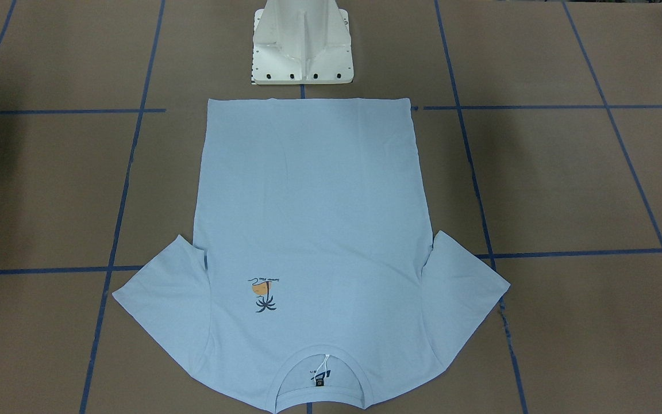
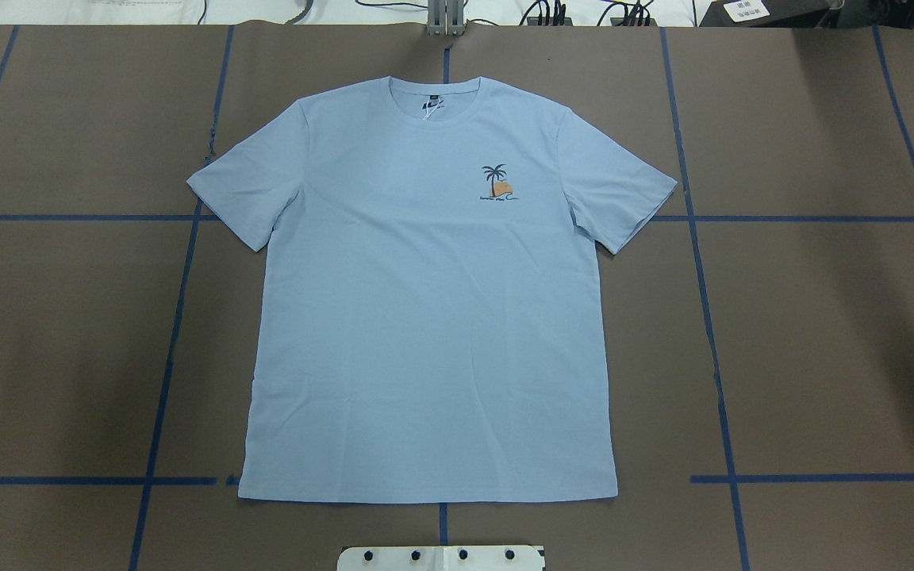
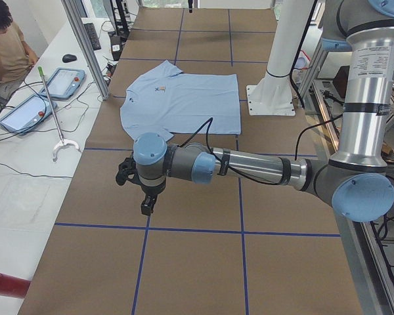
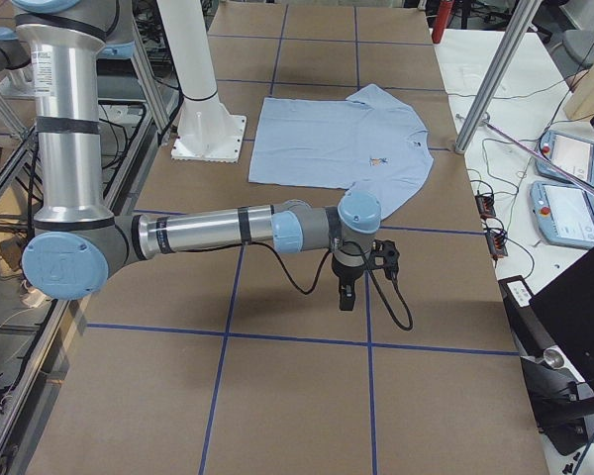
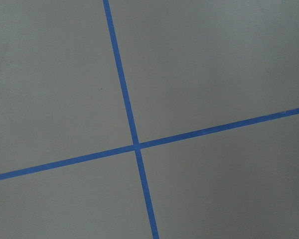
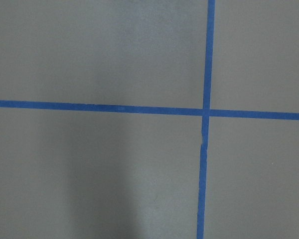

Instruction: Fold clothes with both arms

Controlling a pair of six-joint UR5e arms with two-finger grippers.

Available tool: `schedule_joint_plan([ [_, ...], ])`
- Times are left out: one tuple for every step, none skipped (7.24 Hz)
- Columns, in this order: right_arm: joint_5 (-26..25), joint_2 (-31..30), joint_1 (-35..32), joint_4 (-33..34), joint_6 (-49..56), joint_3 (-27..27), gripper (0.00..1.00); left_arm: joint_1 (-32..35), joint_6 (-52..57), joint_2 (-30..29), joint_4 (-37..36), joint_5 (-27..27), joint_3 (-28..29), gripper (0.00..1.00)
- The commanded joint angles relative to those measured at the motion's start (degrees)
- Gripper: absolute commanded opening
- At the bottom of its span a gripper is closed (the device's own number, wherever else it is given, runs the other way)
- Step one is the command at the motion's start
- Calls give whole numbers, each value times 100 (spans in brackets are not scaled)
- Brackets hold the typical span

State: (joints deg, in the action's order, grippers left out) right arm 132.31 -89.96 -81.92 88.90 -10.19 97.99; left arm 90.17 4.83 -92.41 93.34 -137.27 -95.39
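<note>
The light blue T-shirt (image 2: 425, 317) lies flat and spread out on the brown table, face up, with both sleeves out. Its hem is toward the robot base and its collar is at the far side. The palm print (image 2: 497, 184) and the dark neck label (image 2: 430, 103) show. The shirt also shows in the front view (image 1: 308, 230) and both side views (image 3: 177, 98) (image 4: 337, 139). My left gripper (image 3: 147, 205) hangs above bare table well clear of the shirt. So does my right gripper (image 4: 346, 295). I cannot tell whether either is open or shut. Both wrist views show only table and tape.
The white pedestal base (image 1: 302, 46) stands just behind the hem. Blue tape lines (image 2: 711, 317) grid the table. A person (image 3: 3, 46) sits by a side bench with teach pendants (image 3: 65, 82). Metal frame posts (image 4: 495, 79) stand at the table's far edge.
</note>
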Motion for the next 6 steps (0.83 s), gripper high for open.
schedule_joint_plan([
  [14, -30, 0, -180, -45, -104, 100, 0, 17, 116, -9, -45, -188, 100],
  [23, -30, 9, -311, -45, -122, 100, -9, -17, 109, -18, 24, -155, 100],
  [23, -39, 9, -564, -45, -148, 100, 0, -61, 135, 17, 51, -259, 100],
  [23, 4, 70, -689, -45, -192, 100, -9, -148, 118, 26, 104, -295, 100],
  [32, 13, 131, -933, -106, -184, 100, -9, -158, 126, 183, 296, -296, 100],
  [14, 57, 393, -1180, -115, -192, 100, 0, -132, 161, 376, 280, -304, 100],
])
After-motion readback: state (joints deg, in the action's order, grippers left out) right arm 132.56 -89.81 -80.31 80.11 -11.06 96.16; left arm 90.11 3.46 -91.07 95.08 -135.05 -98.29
